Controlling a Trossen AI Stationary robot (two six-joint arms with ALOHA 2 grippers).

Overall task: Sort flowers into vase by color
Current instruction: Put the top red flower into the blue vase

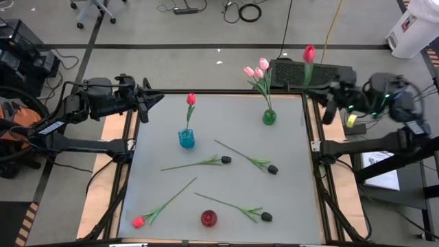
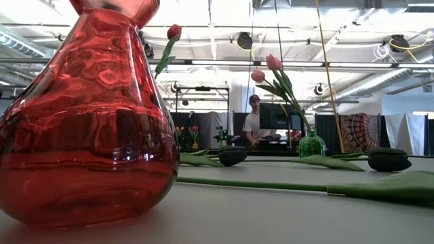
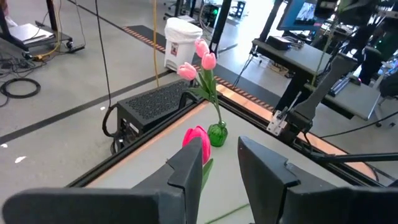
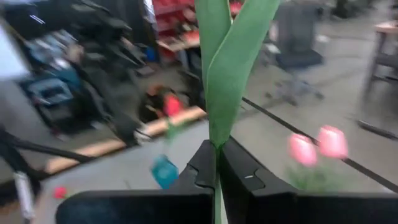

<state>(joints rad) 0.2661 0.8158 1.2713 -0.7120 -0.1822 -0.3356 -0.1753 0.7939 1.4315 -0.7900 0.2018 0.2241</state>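
Overhead view of the table (image 1: 288,199); blue vase (image 1: 186,138) holding one red tulip (image 1: 191,99); green vase (image 1: 269,117) holding three pink tulips (image 1: 256,70); red vase (image 1: 208,218) near the front edge; three black tulips (image 1: 226,160) and a second red tulip (image 1: 138,221) lying flat; right gripper (image 1: 317,90) clamped on a red tulip's stem (image 1: 309,53) at the far right corner; left gripper (image 1: 155,97) at the far left corner, fingers apart.

right end effector (image 4: 217,171) clamped, raised

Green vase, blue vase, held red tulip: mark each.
green vase (image 1: 269,117), high view, glass body
blue vase (image 1: 186,139), high view, glass body
held red tulip (image 1: 309,53), high view, bud head
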